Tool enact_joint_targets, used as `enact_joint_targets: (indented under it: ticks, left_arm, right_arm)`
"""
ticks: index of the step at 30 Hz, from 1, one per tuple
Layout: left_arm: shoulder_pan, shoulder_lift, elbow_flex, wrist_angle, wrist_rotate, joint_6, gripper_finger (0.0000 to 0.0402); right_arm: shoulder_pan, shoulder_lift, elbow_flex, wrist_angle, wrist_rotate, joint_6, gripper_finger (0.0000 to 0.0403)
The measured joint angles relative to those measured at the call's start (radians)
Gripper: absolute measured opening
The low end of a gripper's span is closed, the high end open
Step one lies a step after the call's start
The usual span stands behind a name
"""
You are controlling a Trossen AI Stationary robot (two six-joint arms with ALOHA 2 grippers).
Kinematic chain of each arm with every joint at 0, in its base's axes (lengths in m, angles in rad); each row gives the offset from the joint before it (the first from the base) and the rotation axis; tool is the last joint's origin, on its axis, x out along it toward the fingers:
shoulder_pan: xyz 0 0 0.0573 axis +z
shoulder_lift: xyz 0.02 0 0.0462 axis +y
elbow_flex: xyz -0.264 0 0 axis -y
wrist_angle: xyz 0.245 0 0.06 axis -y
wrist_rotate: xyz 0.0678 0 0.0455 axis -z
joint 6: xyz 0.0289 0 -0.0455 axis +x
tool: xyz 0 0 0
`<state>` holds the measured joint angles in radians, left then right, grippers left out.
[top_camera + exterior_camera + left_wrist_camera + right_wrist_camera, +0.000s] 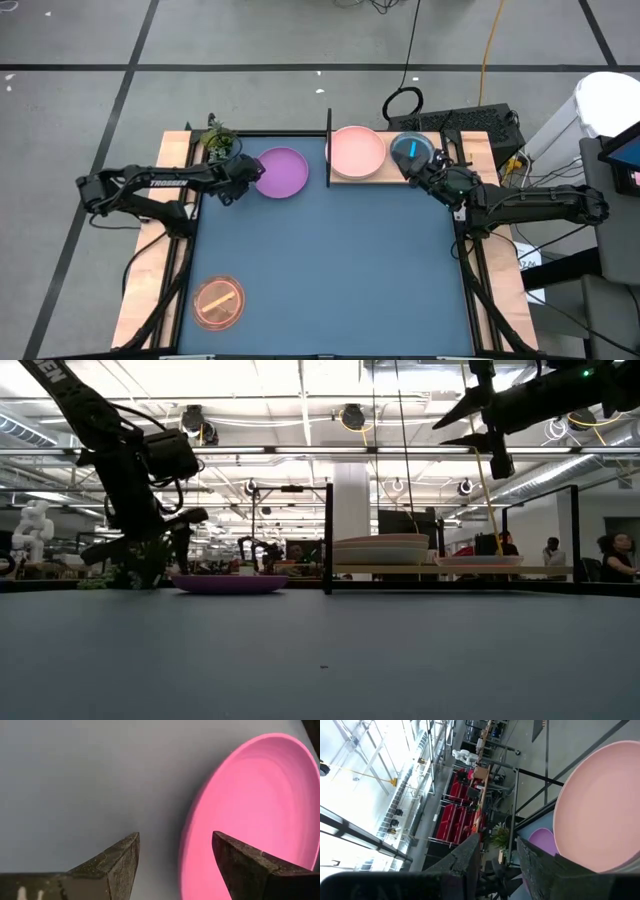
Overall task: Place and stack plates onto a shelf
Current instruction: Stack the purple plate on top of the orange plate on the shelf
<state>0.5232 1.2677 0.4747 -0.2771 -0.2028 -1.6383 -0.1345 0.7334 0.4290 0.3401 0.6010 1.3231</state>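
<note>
Your left gripper [252, 178] sits part-open at the purple plate [283, 172], lying flat. Right gripper [424, 166] hovers part-open above the cyan dish [410, 150] on the shelf [345, 178]; pink plate [357, 150] alongside.

Overhead: straight down on the whole mat [330, 250]. Low: level across it toward the room. Left wrist: close on the purple plate [260, 815]. Right wrist: tilted over the shelf's pink plate [600, 810]; all 4 share the plates.

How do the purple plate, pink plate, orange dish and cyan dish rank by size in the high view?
1. Purple plate and pink plate: look about alike, so not ranked apart.
2. Orange dish.
3. Cyan dish: looks smallest, though the right gripper partly covers it.
</note>
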Motion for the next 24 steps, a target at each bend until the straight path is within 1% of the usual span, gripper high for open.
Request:
enact_joint_targets:
  ticks: [6, 12, 14, 17, 24]
  left_arm:
    - [0.000, 0.052, 0.004, 0.004, 0.004, -0.005, 0.0253]
    - [0.000, 0.063, 0.003, 0.017, 0.007, 0.012, 0.0252]
    - [0.000, 0.064, 0.003, 0.015, 0.009, 0.013, 0.0244]
    - [-0.001, 0.065, 0.002, 0.010, 0.011, 0.013, 0.0214]
    - [-0.002, 0.058, 0.000, -0.022, 0.011, -0.024, 0.0120]
  right_arm:
    - [0.000, 0.000, 0.000, -0.022, 0.000, 0.013, 0.0116]
    - [0.000, 0.000, 0.000, -0.022, 0.000, 0.018, 0.0116]
    - [0.000, 0.000, 0.000, -0.022, 0.000, 0.018, 0.0116]
    - [0.000, 0.000, 0.000, -0.024, -0.001, 0.018, 0.0116]
    - [0.000, 0.000, 0.000, -0.031, -0.001, 0.022, 0.0116]
